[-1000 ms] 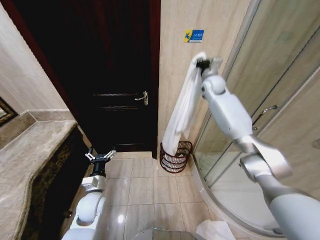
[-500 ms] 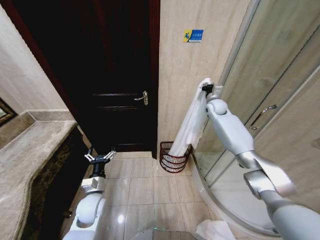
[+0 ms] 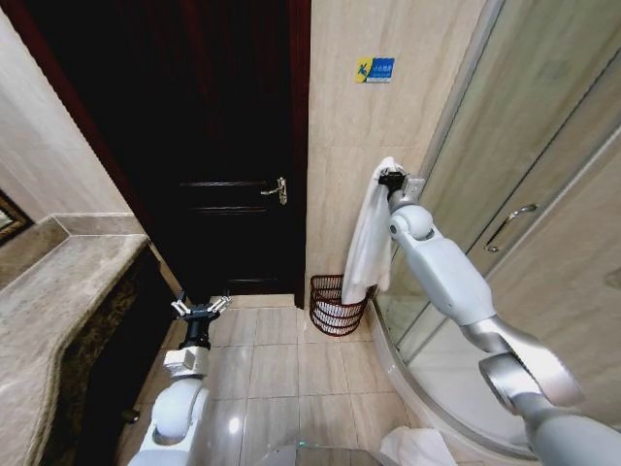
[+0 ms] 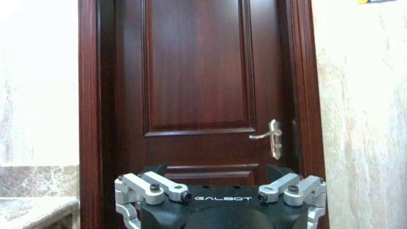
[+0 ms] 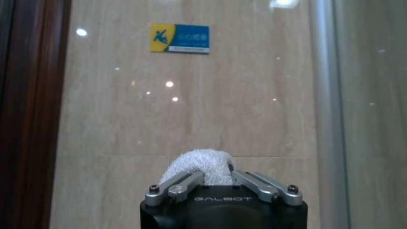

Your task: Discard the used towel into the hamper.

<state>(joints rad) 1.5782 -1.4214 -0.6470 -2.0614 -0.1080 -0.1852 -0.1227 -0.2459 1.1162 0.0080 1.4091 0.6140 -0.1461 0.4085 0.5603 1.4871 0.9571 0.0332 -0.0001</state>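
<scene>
In the head view my right gripper (image 3: 389,179) is raised in front of the beige wall, shut on the top of a white towel (image 3: 369,238). The cloth hangs straight down and its lower end reaches the rim of the hamper (image 3: 335,309), a small dark reddish-brown openwork basket on the floor by the wall. The right wrist view shows a fold of the towel (image 5: 198,165) pinched at my right gripper (image 5: 219,179). My left gripper (image 3: 201,310) waits low at the left with its fingers spread, facing the dark door; its fingers (image 4: 156,187) show open in the left wrist view.
A dark wooden door (image 3: 209,146) with a metal handle (image 3: 278,190) is to the left of the hamper. A marble counter (image 3: 58,291) runs along the left. The glass shower enclosure (image 3: 514,194) stands on the right. A white cloth (image 3: 417,447) lies on the floor near me.
My right gripper has come down with the towel, from a little below the blue sign to mid-wall height, and the towel's lower end has shifted to the right at the hamper. The left arm has barely shifted.
</scene>
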